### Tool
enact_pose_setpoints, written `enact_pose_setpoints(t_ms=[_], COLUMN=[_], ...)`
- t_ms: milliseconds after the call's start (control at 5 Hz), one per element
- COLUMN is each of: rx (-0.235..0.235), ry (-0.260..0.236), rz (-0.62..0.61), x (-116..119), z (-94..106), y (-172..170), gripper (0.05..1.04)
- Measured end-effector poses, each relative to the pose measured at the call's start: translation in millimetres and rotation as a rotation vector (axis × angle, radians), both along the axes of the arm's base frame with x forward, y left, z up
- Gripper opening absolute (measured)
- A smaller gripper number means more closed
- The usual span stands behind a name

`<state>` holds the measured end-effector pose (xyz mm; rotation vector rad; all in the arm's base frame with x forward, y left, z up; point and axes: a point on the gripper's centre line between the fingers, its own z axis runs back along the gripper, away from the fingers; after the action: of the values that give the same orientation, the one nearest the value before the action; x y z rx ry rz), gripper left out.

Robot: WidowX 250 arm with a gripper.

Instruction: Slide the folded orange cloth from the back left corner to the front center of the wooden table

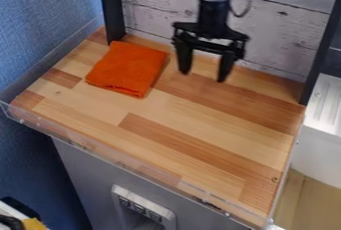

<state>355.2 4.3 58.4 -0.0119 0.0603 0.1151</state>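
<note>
The black gripper (204,73) hangs over the back middle of the wooden table, its two fingers spread apart with nothing between them. To its left, a folded orange cloth (128,68) lies flat on the table's back left part. The left finger is nearest the cloth's right edge, with a gap between the two in this view.
The wooden table (193,129) has a low clear rim (100,150) along its front and sides. Behind stands a whitewashed plank wall (279,35) between dark posts. A white ridged tray (326,107) stands beyond the right edge, and a blue wall is on the left.
</note>
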Motion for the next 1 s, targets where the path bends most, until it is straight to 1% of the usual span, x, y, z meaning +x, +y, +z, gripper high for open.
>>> enact_pose_setpoints(t_ms=[200,400,600,800,1000], rx=[-0.005,-0.007,-0.002,0.007,0.027], ry=[-0.045,-0.074,-0.09,-0.099,-0.112], rz=[0.051,0.087,0.123,0.139,0.158], x=[-4.6,-8.7,-10.8,-11.6,-9.9], z=[9.7,10.6,10.3,14.9,21.0], y=[26.4,50.0,73.3,90.8,103.6], gripper=[0.994,0.997,0.996,0.997,0.999])
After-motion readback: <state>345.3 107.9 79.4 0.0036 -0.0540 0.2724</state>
